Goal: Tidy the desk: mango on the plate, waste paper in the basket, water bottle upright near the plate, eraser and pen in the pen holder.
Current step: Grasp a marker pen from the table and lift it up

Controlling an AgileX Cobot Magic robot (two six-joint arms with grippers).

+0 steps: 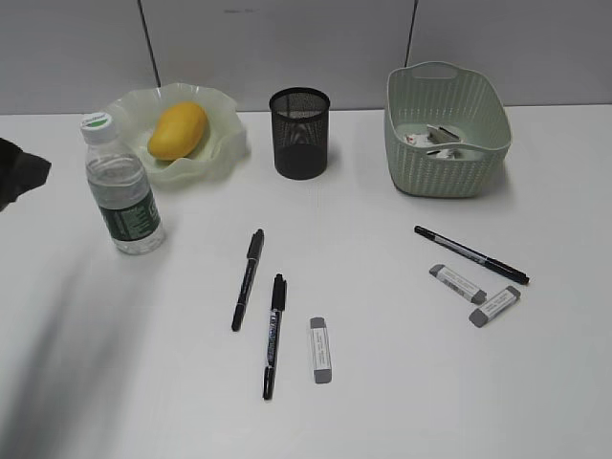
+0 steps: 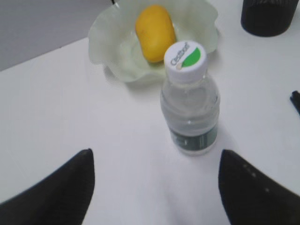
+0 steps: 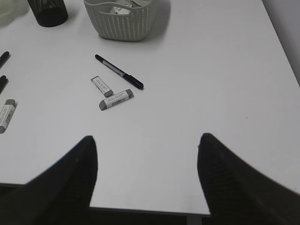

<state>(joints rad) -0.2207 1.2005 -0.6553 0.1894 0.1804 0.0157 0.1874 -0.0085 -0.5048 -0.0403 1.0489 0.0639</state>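
Two tools wide, empty; left tool (image 2: 154,187) before upright water bottle (image 2: 190,101); exterior and right wrist views show waste paper (image 1: 432,140) in basket (image 1: 449,163).

Along the far edge of the desk (image 1: 382,402), toward its left corner, the plate (image 1: 225,143) carries the mango (image 1: 178,130). The pen holder (image 1: 299,132) stands right of the plate, the basket (image 1: 448,143) further right, with the waste paper (image 1: 421,140) in it. The water bottle (image 1: 121,186) stands upright just in front of the plate, between it and my left gripper (image 2: 154,187). Two pens (image 1: 249,278) and one eraser (image 1: 320,350) lie mid-desk; a third pen (image 1: 470,254) and two erasers (image 1: 457,283) lie in front of the basket.
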